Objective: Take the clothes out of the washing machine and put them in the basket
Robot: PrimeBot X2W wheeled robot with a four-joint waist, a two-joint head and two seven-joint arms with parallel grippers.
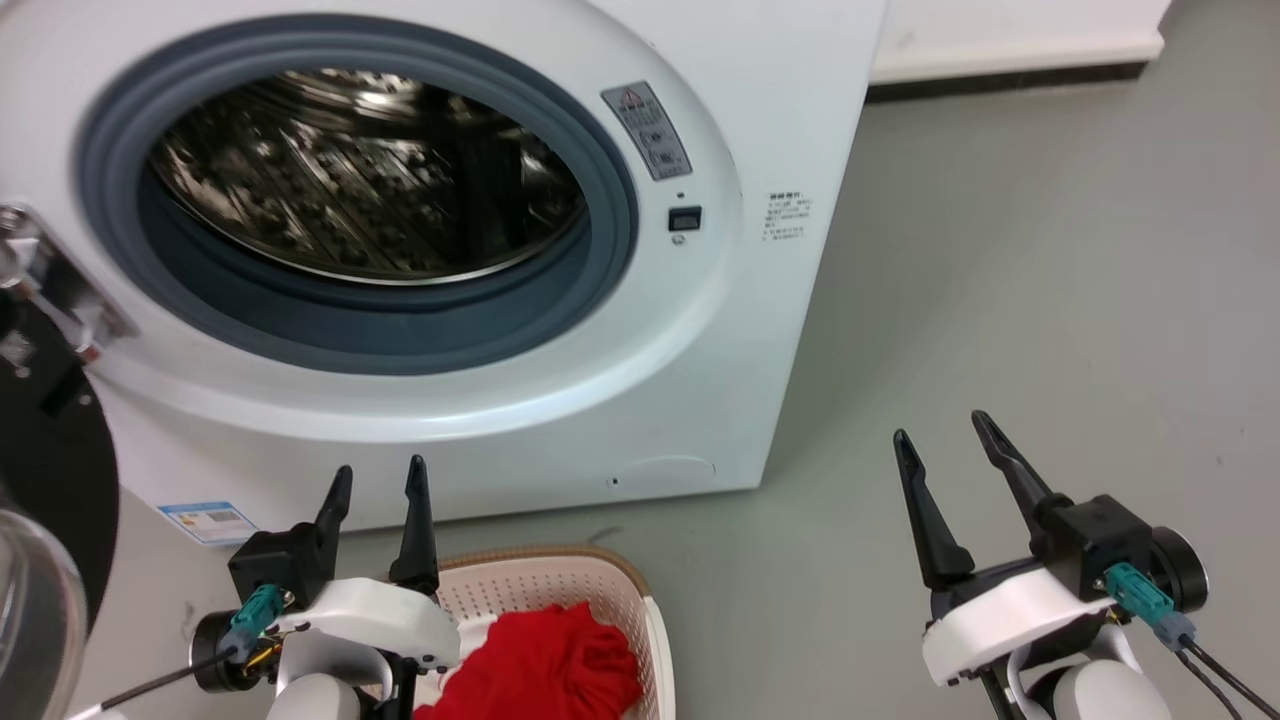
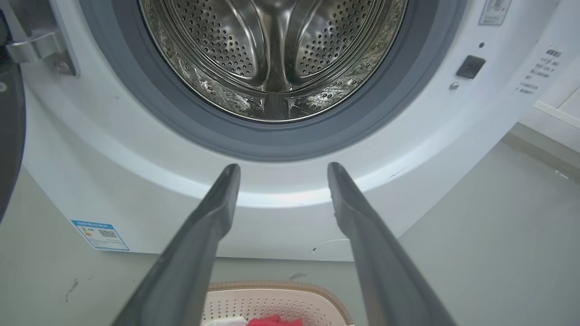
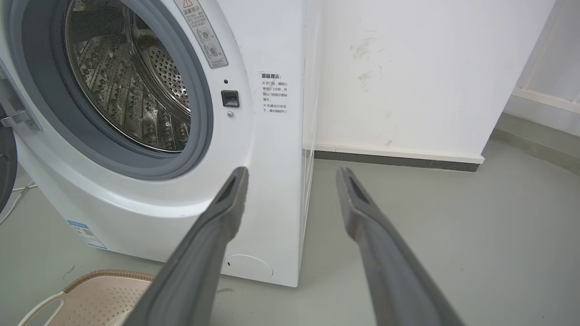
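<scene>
The white washing machine stands open, and its steel drum holds nothing that I can see. Red clothes lie bunched in the cream basket on the floor in front of the machine. My left gripper hangs open just above the basket's near left side, fingers pointing at the machine's lower front. My right gripper is open over bare floor to the right. In the left wrist view the drum, basket rim and a bit of red clothes show.
The black-rimmed glass door is swung open at the far left. Grey floor spreads to the right of the machine, up to a white wall with a dark skirting. A corner of the basket shows in the right wrist view.
</scene>
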